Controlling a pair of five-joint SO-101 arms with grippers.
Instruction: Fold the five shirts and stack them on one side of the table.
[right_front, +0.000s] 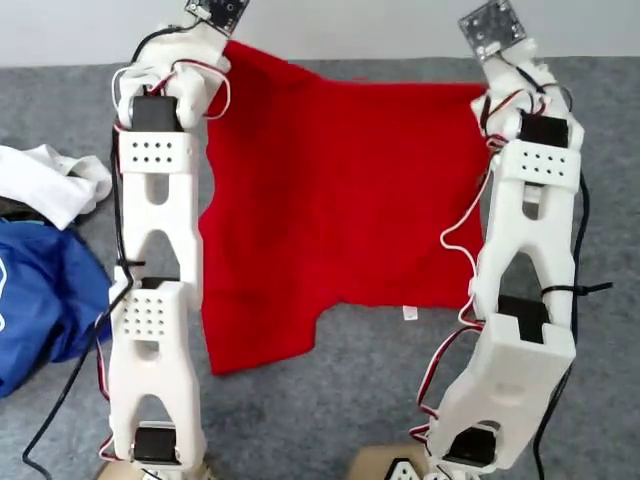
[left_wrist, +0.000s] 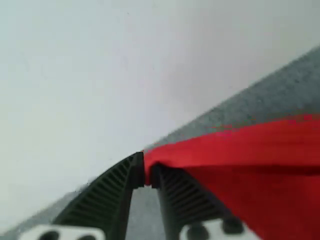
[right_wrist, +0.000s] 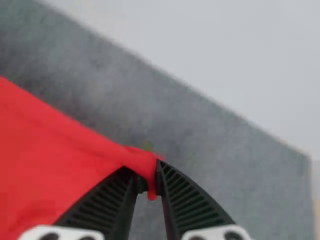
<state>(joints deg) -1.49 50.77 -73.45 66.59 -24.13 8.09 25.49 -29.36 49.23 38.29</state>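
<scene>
A red shirt (right_front: 340, 200) lies spread on the grey table between the two arms, its far edge stretched toward the back wall. My left gripper (left_wrist: 146, 175) is shut on the shirt's far left corner (left_wrist: 165, 155), pinching the red cloth between its black fingers. My right gripper (right_wrist: 148, 184) is shut on the far right corner (right_wrist: 142, 162) of the same shirt. In the high view the left arm (right_front: 155, 250) runs along the shirt's left side and the right arm (right_front: 525, 260) along its right side. A short sleeve (right_front: 255, 335) lies toward the near edge.
A blue shirt (right_front: 40, 290) and a white shirt (right_front: 50, 180) lie bunched at the table's left edge. A pale wall rises right behind the table's far edge. Bare grey tabletop (right_front: 370, 400) shows in front of the red shirt.
</scene>
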